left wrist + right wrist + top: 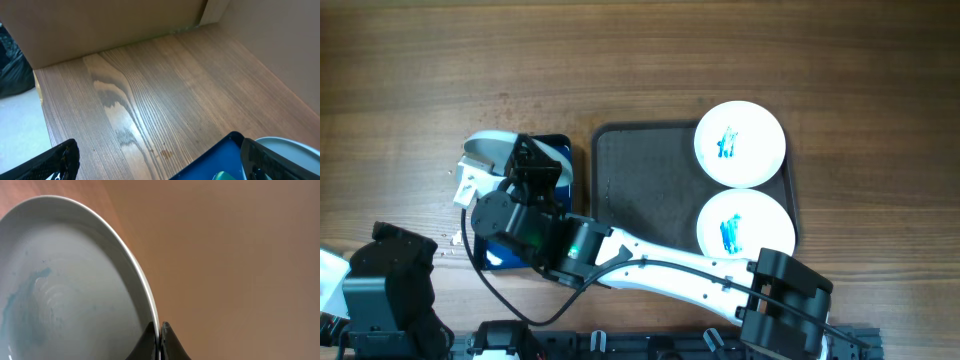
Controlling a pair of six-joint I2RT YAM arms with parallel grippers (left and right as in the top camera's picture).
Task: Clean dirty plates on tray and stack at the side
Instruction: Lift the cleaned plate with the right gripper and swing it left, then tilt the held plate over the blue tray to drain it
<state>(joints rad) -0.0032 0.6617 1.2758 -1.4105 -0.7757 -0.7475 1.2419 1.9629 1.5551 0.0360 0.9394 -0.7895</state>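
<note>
Two white plates with blue smears, one (740,143) behind the other (745,225), lie on the right side of the dark tray (645,185). My right arm reaches left across the table; its gripper (515,162) (160,339) is shut on the rim of a third plate (485,150) (65,285). That plate is tilted on edge over the small blue tray and shows a faint blue smear. My left gripper (157,165) is open high over bare wood, with nothing between its fingers (55,162); the held plate's rim (292,147) shows past its right finger.
A small deep-blue tray (560,150) (220,157) sits left of the dark tray, partly under my right arm, with a greenish object (222,176) in it. My left arm (390,275) sits at the bottom left corner. A cardboard wall (125,25) stands behind the table.
</note>
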